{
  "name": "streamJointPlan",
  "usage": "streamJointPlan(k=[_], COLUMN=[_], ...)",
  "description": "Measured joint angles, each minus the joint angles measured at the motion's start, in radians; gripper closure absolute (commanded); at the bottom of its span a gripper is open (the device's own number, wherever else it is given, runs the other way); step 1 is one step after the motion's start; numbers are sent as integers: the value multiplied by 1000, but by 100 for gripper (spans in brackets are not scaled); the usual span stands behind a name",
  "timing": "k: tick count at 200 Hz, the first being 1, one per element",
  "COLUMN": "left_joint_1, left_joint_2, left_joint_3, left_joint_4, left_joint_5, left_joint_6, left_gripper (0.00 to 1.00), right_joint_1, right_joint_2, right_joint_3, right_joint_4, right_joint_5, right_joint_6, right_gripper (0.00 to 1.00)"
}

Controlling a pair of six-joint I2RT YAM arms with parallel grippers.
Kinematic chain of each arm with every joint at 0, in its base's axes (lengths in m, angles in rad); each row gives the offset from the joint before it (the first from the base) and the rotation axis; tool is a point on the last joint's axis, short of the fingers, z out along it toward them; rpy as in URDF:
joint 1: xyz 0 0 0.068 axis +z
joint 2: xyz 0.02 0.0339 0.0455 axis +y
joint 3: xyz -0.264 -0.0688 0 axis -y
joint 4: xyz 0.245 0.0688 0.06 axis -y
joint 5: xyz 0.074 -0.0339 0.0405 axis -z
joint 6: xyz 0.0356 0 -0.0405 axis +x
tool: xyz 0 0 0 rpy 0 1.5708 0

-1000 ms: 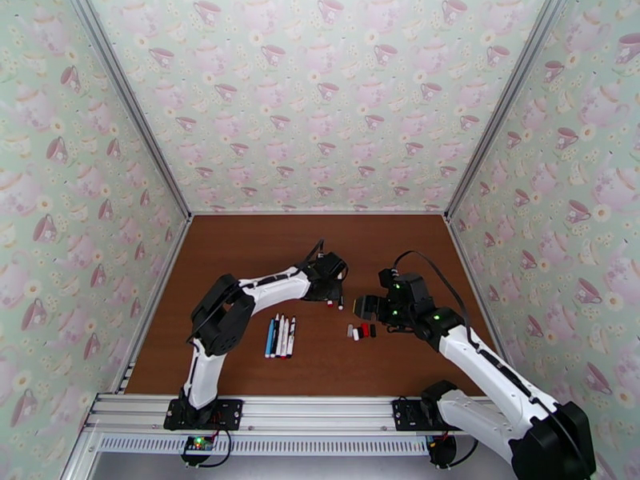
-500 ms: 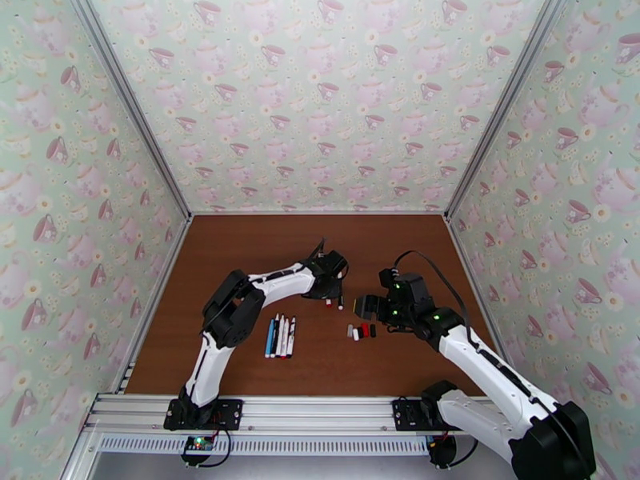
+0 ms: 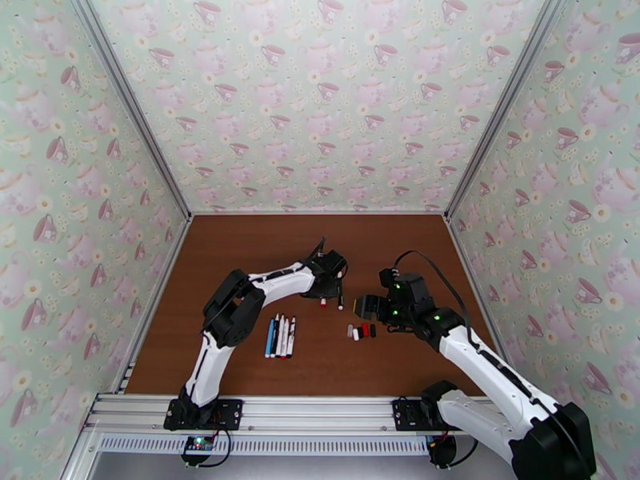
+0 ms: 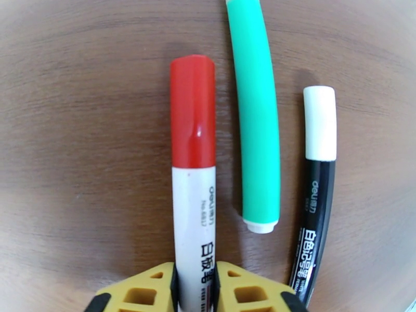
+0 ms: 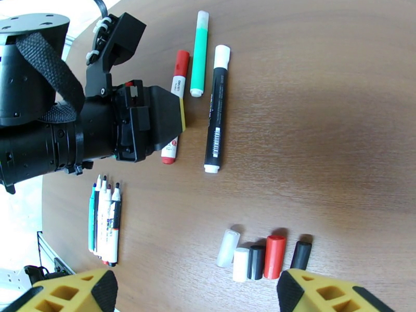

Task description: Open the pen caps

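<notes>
The left gripper (image 4: 195, 284) has closed on the red-capped pen (image 4: 193, 167) just beside the green pen (image 4: 256, 126). The left arm (image 3: 272, 286) has swung its elbow to the right, and the red-capped pen seems nudged slightly away from the green one.

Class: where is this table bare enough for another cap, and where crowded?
Bare: the table's far half; between the uncapped pens and the loose caps. Crowded: around the left claw, gripping the red-capped pen beside the green pen.

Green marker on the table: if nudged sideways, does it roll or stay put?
Probably rolls: the green marker is a smooth round barrel lying loose on the flat table. Likely stiff and light: thin plastic tube. Sideways, it would soon meet the red-capped marker or the black marker flanking it.
</notes>
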Motion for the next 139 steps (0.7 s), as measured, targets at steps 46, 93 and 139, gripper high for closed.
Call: streamJointPlan(k=[46, 93, 139], left_joint_1=[24, 34, 34], left_joint_2=[-158, -427, -643], left_joint_3=[-230, -477, -704], left_joint_4=[80, 277, 521], left_joint_5=[14, 153, 348], left_joint_6=[19, 97, 165], left_gripper=[83, 82, 84], right_joint_1=[0, 0, 0], right_joint_2=[0, 0, 6], right_joint_3=[-10, -39, -56], right_joint_4=[20, 108, 253], right_joint_5=[-14, -83, -170], right_joint_6=[16, 93, 223], right_gripper=[17, 25, 31])
